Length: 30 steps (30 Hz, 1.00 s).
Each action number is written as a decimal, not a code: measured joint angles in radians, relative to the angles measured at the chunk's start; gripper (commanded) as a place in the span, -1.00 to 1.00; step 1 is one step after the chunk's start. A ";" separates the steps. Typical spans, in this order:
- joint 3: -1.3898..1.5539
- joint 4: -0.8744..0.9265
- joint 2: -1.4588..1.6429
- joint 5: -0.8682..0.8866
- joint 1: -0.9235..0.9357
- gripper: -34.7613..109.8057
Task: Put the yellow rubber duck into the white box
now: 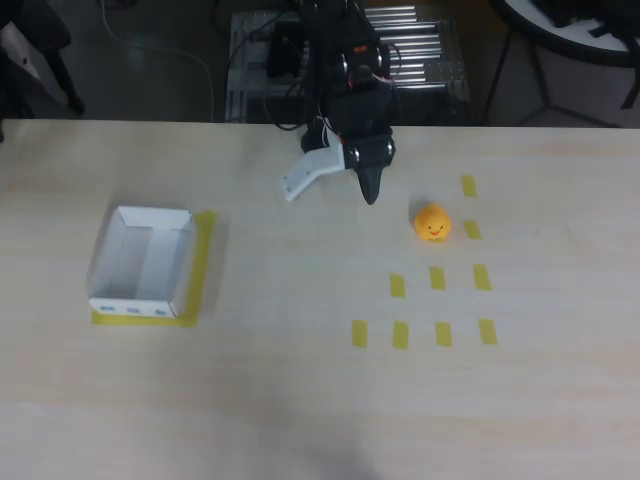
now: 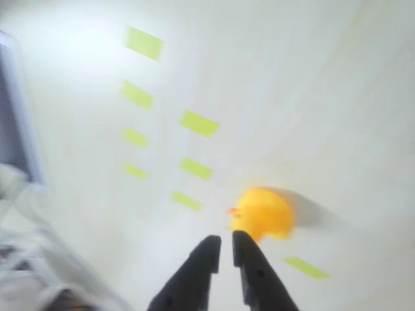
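The yellow rubber duck (image 1: 433, 222) sits upright on the pale wooden table, right of centre, among small yellow tape marks. In the overhead view my gripper (image 1: 337, 184) hovers to the duck's upper left, a short gap away. It is open and empty, with its white plate spread to the left and its black finger (image 1: 371, 186) pointing down. The wrist view is blurred; there the duck (image 2: 262, 214) lies just beyond the black finger (image 2: 249, 269), slightly to the right. The white box (image 1: 112, 262) stands empty at the table's left on a yellow tape outline.
Several yellow tape rectangles (image 1: 437, 278) lie in rows below and beside the duck. The arm's black base (image 1: 340, 50) stands at the table's far edge, with a metal rack behind it. Bare table stretches between the box and the duck.
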 measured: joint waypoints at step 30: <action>-0.058 0.100 -0.293 -0.426 -0.368 0.25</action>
